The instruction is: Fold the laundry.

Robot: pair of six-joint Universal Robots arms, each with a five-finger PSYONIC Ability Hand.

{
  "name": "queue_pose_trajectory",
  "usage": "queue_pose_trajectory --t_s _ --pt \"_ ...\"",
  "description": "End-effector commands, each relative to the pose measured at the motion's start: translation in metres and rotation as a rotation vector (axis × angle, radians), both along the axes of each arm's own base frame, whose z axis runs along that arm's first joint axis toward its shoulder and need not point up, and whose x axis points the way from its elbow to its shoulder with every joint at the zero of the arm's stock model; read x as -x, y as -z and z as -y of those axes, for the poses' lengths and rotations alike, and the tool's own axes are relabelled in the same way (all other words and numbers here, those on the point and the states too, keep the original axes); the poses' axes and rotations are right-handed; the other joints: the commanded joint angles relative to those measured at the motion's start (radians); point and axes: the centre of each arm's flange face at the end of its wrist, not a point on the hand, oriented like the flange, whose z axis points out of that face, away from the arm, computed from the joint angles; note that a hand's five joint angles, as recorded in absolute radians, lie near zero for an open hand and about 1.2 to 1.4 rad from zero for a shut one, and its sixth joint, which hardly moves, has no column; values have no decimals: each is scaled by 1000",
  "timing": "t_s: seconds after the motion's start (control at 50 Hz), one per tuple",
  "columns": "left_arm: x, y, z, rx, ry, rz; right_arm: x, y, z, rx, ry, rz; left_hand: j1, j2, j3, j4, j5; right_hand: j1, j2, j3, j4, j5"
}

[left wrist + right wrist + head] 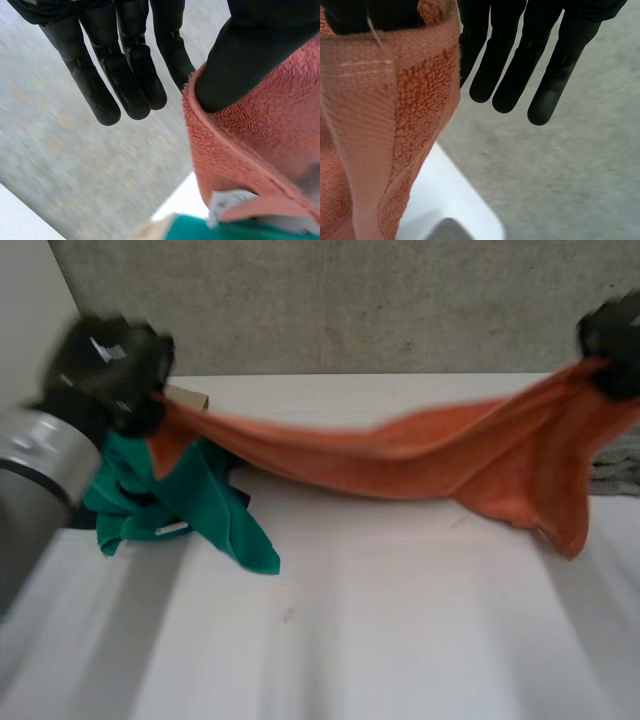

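An orange towel point(400, 455) hangs stretched above the white worktop point(400, 620), sagging in the middle, with one loose end drooping near the worktop's right edge. The left hand point(115, 370) grasps the towel's left end over the far left corner. In the left wrist view its thumb point(240, 60) presses down on the towel's hemmed edge point(260, 140) while the other fingers point(130, 75) stay straight beside it. The right hand point(612, 340) holds the other end over the far right corner. In the right wrist view the towel point(415, 100) drapes over the thumb side, seemingly pinched there, and the fingers point(520, 65) are straight. A white tag point(227, 202) is sewn at the towel's hem, its print too blurred to read. A crumpled green cloth point(210, 510) lies on the worktop near the left edge, under the left hand, with its own small white label point(172, 529), also unreadable.
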Motion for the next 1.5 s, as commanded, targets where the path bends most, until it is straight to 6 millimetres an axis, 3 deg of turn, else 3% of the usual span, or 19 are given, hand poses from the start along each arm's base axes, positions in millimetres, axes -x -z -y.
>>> queue_pose_trajectory --t_s 0.02,0.12,0.2,0.28,0.34,0.42,0.44,0.5,0.52,0.58,0.64,0.68,0.78,0.86,1.0,1.1,1.24,1.34,1.5 --pt "-16 -63 -29 3 -10 21 13 -41 -27 -39 26 -120 238 196 202 193 226 263 217 210 201 232" --pt "-18 -39 -2 -157 -53 145 8 -18 -19 -139 7 -207 238 196 202 193 226 263 217 210 201 232" --pt "-11 6 34 -302 -53 286 -5 20 -1 -232 -8 -253 238 196 202 193 226 263 217 210 201 232" --pt "0 33 68 -315 -46 350 -14 53 25 -286 15 -273 238 196 202 193 226 263 217 210 201 232" --pt "8 37 89 -256 -40 352 -25 60 41 -250 30 -271 238 196 202 193 226 263 217 210 201 232" --pt "24 14 127 -29 -51 290 -34 33 78 -17 118 -188 238 196 202 193 226 263 217 210 201 232" --pt "29 -11 135 106 -65 236 -34 7 91 135 150 -112 238 196 202 193 226 263 217 210 201 232" --pt "34 -53 141 320 -88 135 -35 -26 101 334 159 2 238 196 202 193 226 263 217 210 201 232" --pt "34 -80 139 451 -96 61 -35 -58 102 508 149 103 238 196 202 193 226 263 217 210 201 232" --pt "31 -122 131 675 -102 -85 -31 -97 93 717 121 216 238 196 202 193 226 263 217 210 201 232" --pt "28 -137 124 761 -87 -149 -27 -110 86 785 113 239 238 196 202 193 226 263 217 210 201 232" --pt "26 -135 121 749 -75 -156 -28 -111 81 771 106 231 238 196 202 193 226 263 217 210 201 232" --pt "18 -107 121 619 -67 -108 -30 -86 78 639 78 199 238 196 202 193 226 263 217 210 201 232" --pt "11 -76 122 511 -81 -69 -33 -53 75 495 58 167 238 196 202 193 226 263 217 210 201 232" --pt "8 3 119 296 -55 14 -37 20 66 234 22 114 238 196 202 193 226 263 217 210 201 232" --pt "10 74 107 107 0 78 -37 81 55 51 8 51 238 196 202 193 226 263 217 210 201 232" --pt "7 142 80 -79 22 173 -26 137 36 -152 28 -72 238 196 202 193 226 263 217 210 201 232" --pt "2 158 57 -142 36 221 -13 149 22 -259 43 -153 238 196 202 193 226 263 217 210 201 232" --pt "-6 145 21 -165 45 284 8 136 -11 -397 45 -290 238 196 202 193 226 263 217 210 201 232"
